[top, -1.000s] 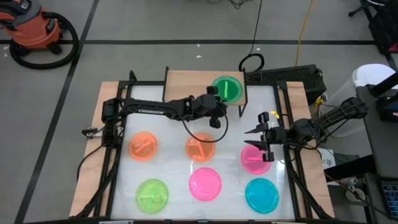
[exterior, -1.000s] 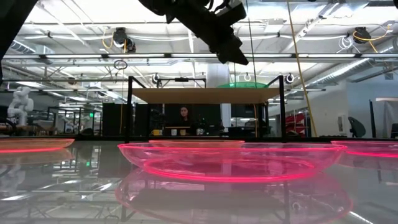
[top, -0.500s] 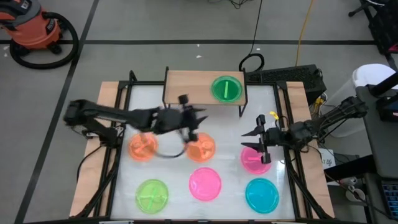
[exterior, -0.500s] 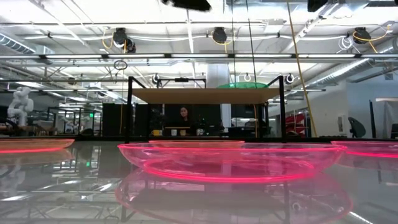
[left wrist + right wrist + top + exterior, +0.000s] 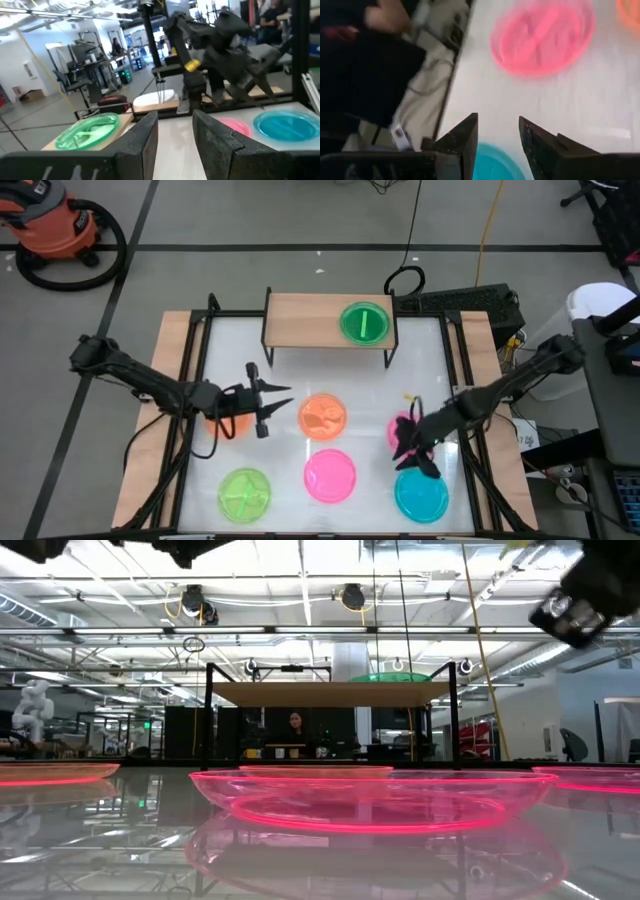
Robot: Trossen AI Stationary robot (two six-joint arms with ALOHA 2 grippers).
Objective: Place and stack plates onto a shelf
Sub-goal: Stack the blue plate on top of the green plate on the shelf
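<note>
On the shelf (image 5: pixel 328 320) you've got one green plate (image 5: pixel 365 322), right end. Left gripper (image 5: pixel 268 408) hovers open and empty beside the left orange plate (image 5: pixel 232 420). Right gripper (image 5: pixel 408 452) is open too, empty, between the right pink plate (image 5: pixel 402 428) and the blue plate (image 5: pixel 421 493). Other plates lie on the table (image 5: pixel 420 360).

The plates (image 5: pixel 330 476) looked like glossy translucent plastic. The shelf (image 5: pixel 305 319) at twelve o'clock was matt pale wood on thin black metal legs. The tabletop (image 5: pixel 290 350) was smooth, reflective white.
</note>
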